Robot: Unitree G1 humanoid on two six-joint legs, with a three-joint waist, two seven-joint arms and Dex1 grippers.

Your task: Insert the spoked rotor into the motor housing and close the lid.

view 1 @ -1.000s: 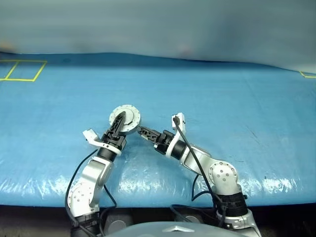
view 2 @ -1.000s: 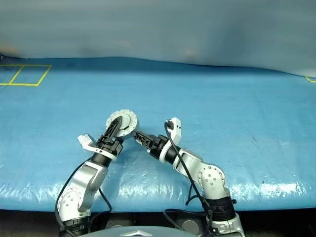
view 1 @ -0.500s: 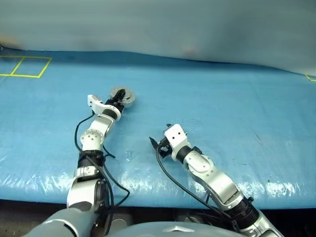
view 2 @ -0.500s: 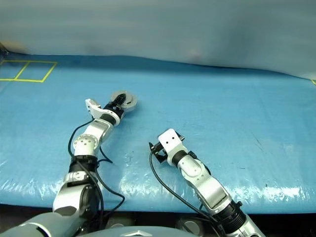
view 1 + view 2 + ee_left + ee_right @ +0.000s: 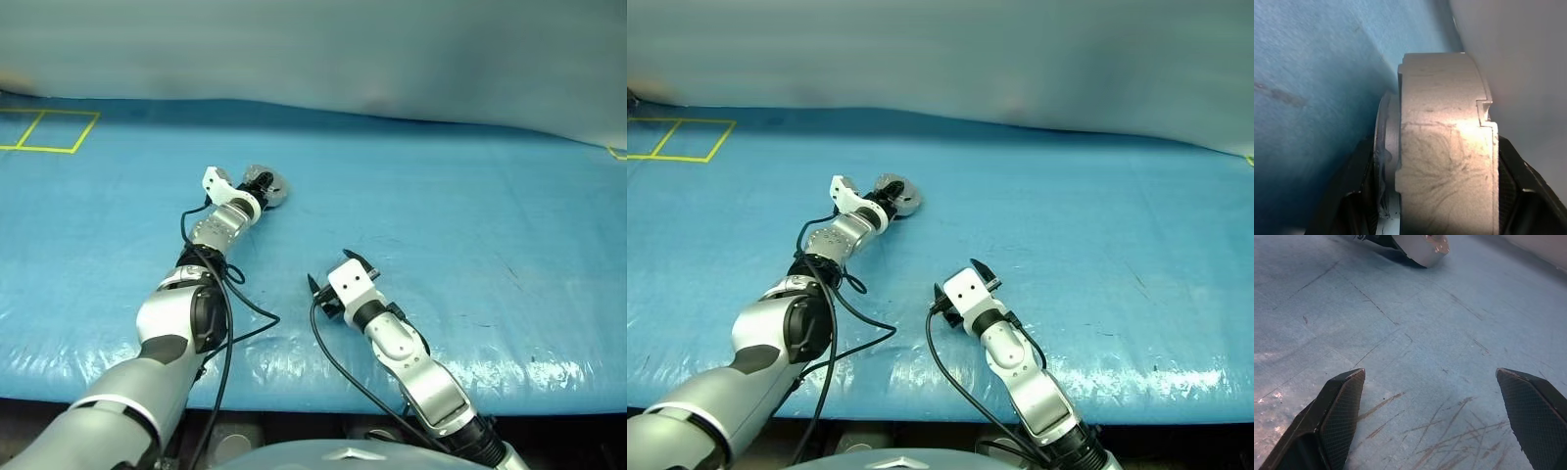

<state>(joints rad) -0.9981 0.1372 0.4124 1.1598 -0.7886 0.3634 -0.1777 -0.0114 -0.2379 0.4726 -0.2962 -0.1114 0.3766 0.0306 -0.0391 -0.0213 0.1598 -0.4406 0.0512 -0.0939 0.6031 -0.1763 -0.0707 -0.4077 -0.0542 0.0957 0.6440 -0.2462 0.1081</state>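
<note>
Blue tarp [image 5: 470, 225] covers the whole work surface, wrinkled and glossy along the near edge, scuffed with dark scratches. Yellow tape rectangle [image 5: 49, 130] at far left corner. Plain pale grey wall [image 5: 323, 49] behind. Light is even and diffuse.

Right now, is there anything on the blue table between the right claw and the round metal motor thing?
No. Right wrist view: just bare, scratched blue table between the open right claw and the motor housing.

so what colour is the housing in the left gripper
Plain scuffed grey metal; the motor housing shows best in the left wrist view.
</note>
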